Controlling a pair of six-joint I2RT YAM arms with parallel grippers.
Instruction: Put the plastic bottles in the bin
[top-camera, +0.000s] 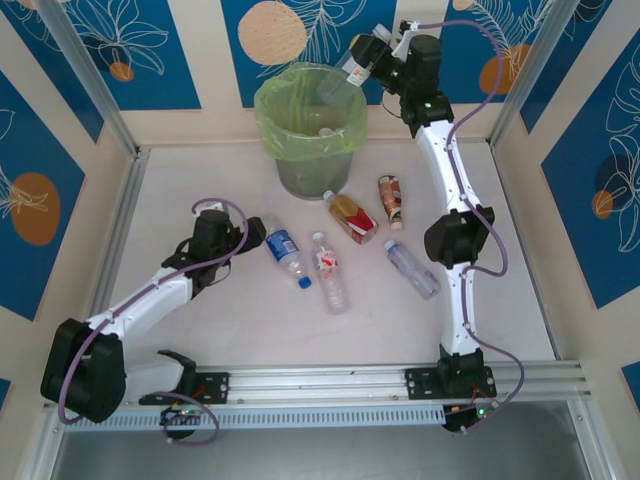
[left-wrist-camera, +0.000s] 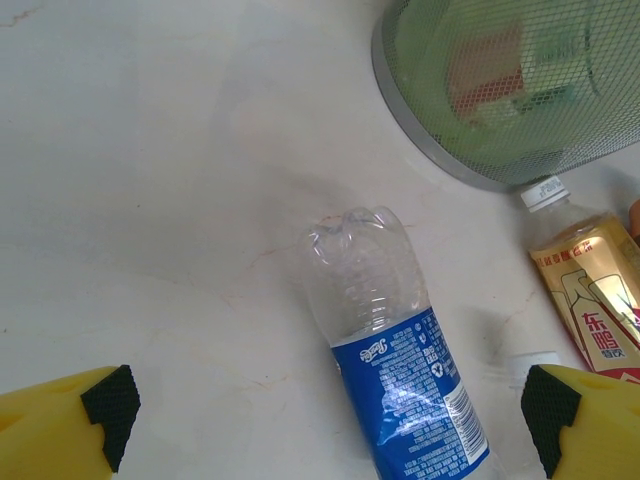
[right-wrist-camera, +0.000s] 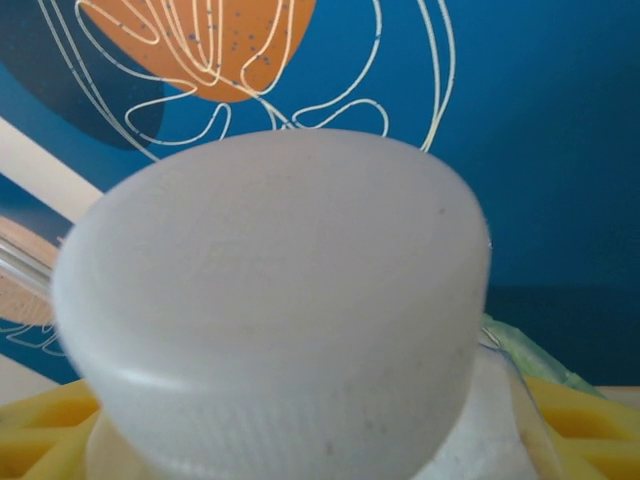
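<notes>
The pale tabletop (top-camera: 200, 330) is carrying everything. At its far side the round grey wastebasket lined with a translucent yellow-green bag (top-camera: 308, 172) is standing upright, with a few bottles lying dimly inside it.

The right arm is reaching up and over the bin's right rim. There the right gripper (top-camera: 368, 60) is clenching a clear plastic bottle with a white cap (top-camera: 345, 80), which is hanging tilted above the bag's edge. In the right wrist view the cap (right-wrist-camera: 280, 300) is sitting between the yellow fingers (right-wrist-camera: 590, 410).

The left arm is stretching low across the table. The left gripper (left-wrist-camera: 330, 410) is spread wide, its black pads (left-wrist-camera: 110, 400) standing apart on either side of a clear bottle with a blue label (left-wrist-camera: 405, 370) and touching nothing. This bottle is lying on its side, base towards the bin.

Four more bottles are lying on the table in front of the bin:
- a clear bottle with a red and white label (top-camera: 328, 270), just right of the blue one
- a plain clear bottle (top-camera: 412, 268), further right
- an amber bottle with a red label (top-camera: 352, 217), near the bin's base
- a brown-red bottle (top-camera: 390, 202), beside the amber one
</notes>
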